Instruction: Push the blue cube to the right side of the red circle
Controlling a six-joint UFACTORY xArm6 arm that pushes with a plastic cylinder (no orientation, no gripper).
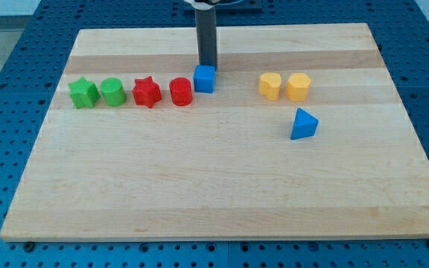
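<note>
Upright, my tip (208, 67) touches the blue cube's (205, 79) top edge.

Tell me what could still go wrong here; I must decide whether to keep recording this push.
1. My tip stands just behind the blue cube, toward the view's top. A further push would likely send the cube down the view, away from its place at the red circle's right.
2. The cube sits very close to the red circle, so a nudge toward the view's left could knock the circle into the red star.
</note>
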